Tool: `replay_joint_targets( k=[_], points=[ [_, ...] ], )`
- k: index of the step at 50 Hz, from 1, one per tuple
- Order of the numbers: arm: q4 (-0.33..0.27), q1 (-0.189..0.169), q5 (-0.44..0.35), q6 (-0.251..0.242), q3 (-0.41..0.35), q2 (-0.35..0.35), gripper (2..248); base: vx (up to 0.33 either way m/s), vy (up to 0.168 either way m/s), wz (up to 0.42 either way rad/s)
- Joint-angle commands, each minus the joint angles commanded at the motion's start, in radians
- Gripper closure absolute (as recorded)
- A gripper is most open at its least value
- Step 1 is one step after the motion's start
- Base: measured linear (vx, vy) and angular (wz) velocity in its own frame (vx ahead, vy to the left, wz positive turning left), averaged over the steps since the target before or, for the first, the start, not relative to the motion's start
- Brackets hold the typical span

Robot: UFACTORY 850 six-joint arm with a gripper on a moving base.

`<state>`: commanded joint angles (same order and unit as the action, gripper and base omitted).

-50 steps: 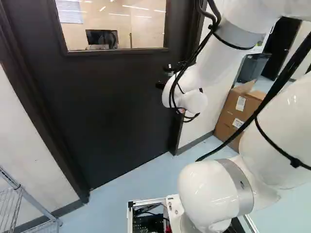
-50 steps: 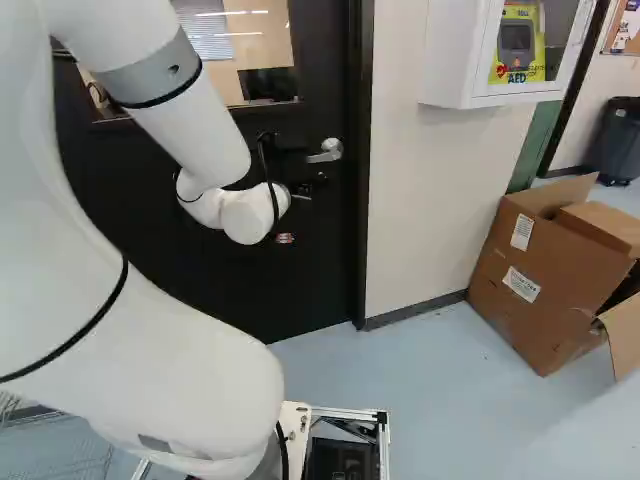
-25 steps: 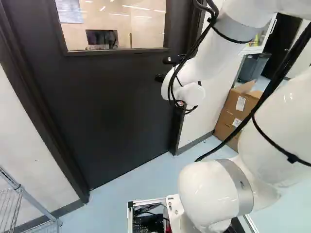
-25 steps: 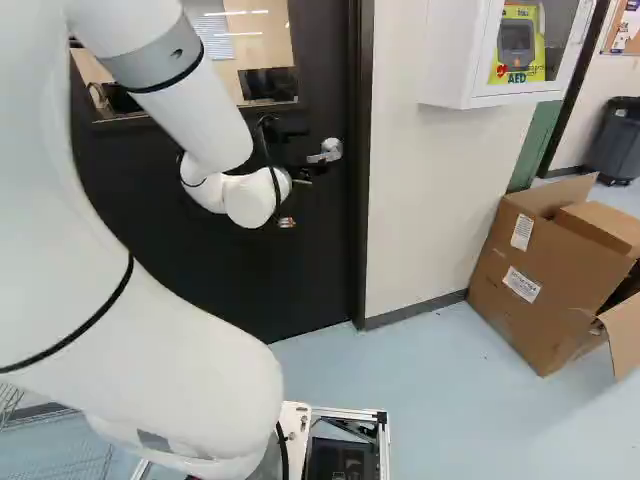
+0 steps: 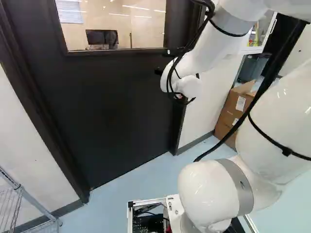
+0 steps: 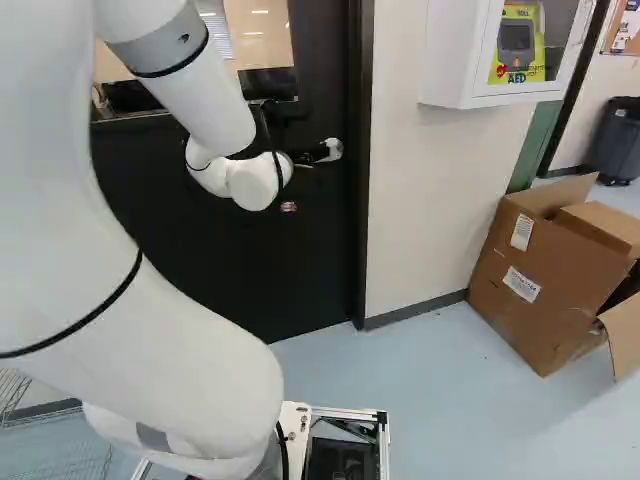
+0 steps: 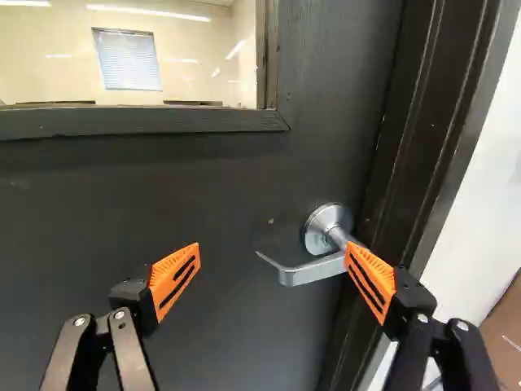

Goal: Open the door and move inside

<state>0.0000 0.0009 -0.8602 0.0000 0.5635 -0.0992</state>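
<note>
My gripper [image 5: 162, 61] is held up against the dark door's latch side in the left base view. In the wrist view the gripper [image 7: 272, 267] stands open, its orange pads wide apart. The silver lever handle [image 7: 313, 270] lies ahead, its free end reaching between the fingers; one finger overlaps the lever near its round base. Whether that finger touches it, I cannot tell. The door [image 5: 112, 107] sits closed in its frame. In the right base view the handle [image 6: 332, 149] shows just beyond a black finger, partly hidden.
A white wall [image 6: 420, 210] with a white cabinet [image 6: 455, 55] adjoins the door frame. Open cardboard boxes [image 6: 545, 275] stand on the floor right of the door. A wire rack [image 5: 29, 206] is at the lower left of the left base view. The door has a window [image 5: 112, 24].
The arm's wrist and gripper have risen along the door, bringing a finger up to the handle's height in the right base view. The base and the door have not moved.
</note>
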Motion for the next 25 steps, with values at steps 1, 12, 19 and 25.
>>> replay_joint_targets(
  k=[1,12,19,25],
  points=[
    [0.0,0.0,0.005,0.0,0.006,0.004,3,0.0,0.0,0.0],
    [0.0,0.006,0.058,0.0,0.054,0.029,3,0.0,0.0,0.0],
    [0.0,0.011,0.065,0.0,0.062,0.029,3,0.0,0.0,0.0],
    [0.0,0.013,0.066,0.0,0.06,0.035,3,0.0,0.0,0.0]
  ],
)
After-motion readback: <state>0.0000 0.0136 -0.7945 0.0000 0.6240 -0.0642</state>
